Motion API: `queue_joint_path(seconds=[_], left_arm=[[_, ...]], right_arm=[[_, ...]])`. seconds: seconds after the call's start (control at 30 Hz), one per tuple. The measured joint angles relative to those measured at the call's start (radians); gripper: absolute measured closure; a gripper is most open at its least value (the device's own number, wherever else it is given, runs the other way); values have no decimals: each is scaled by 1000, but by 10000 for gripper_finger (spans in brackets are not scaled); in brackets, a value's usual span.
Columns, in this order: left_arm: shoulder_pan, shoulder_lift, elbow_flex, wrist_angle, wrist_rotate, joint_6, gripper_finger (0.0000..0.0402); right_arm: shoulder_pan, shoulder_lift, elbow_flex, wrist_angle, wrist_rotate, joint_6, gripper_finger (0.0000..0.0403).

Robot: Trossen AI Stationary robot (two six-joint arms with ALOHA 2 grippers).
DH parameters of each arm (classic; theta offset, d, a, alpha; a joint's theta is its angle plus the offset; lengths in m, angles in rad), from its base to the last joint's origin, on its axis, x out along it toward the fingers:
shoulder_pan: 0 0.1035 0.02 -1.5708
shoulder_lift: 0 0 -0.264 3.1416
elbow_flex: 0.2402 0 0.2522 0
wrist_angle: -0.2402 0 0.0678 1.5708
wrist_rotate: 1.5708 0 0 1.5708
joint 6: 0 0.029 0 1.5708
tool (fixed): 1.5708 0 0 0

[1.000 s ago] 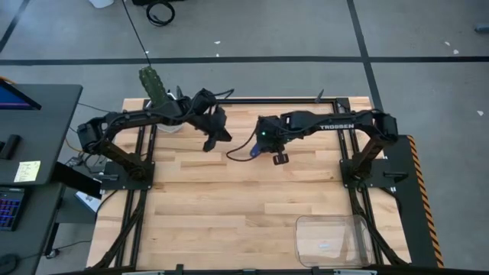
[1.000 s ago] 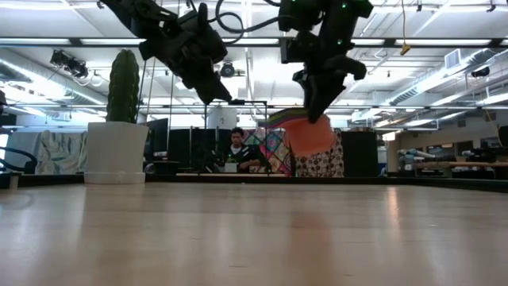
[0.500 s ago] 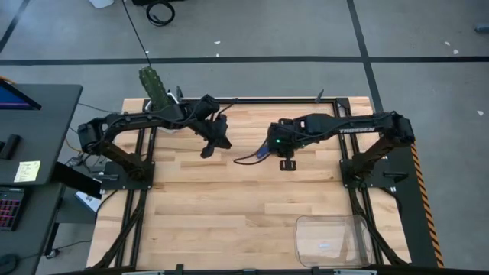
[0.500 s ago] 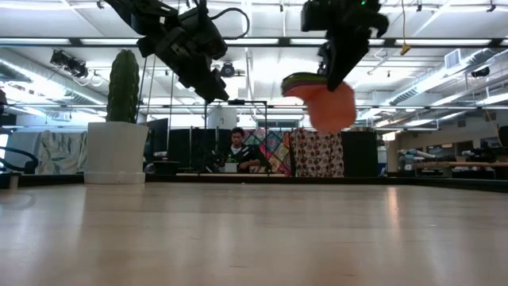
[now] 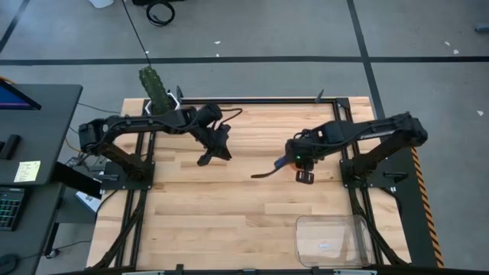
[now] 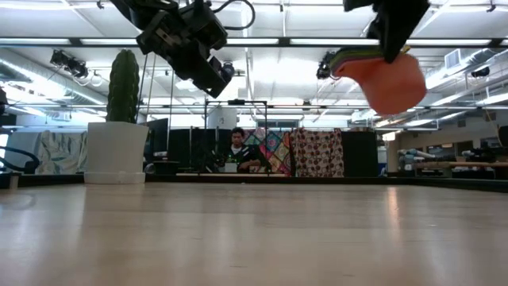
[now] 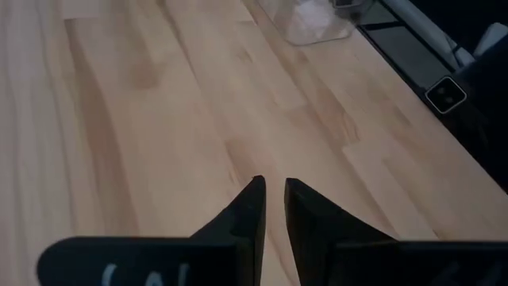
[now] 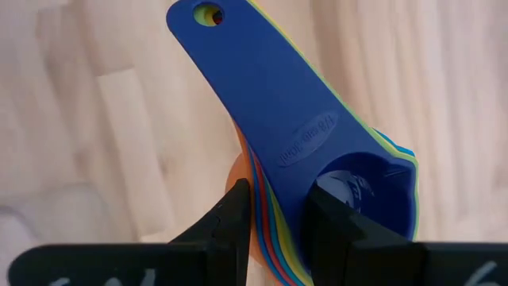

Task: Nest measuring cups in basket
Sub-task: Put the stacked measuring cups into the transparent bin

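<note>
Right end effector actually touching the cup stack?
Touching. The right wrist view shows the right end effector with both fingers pressed against the stacked measuring cups, no gap.

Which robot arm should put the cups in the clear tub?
The right one. Its gripper already holds the nested measuring cups in the air, and the basket sits on its side. The left gripper is empty and farther away.

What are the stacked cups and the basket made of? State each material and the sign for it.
Measuring cups: likely moulded plastic, smooth with a slight sheen; solid bright colours, raised lettering on the dark blue handle, held aloft in the right gripper.
Basket: probably clear plastic, glossy; the wood table shows through its walls.
</note>
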Motion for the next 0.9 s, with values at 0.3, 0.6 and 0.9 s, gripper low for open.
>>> queue_joint_path(seconds=[0.3, 0.6, 0.9], left_arm=[[-45, 0, 0, 1, 1, 24, 349], [-51, 0, 0, 7, 0, 24, 349], [-50, 0, 0, 22, -1, 21, 349]], right_arm=[[121, -13, 0, -73, -85, 154, 309], [214, -12, 0, -130, -170, 326, 311], [286, -12, 0, -138, -195, 368, 311]])
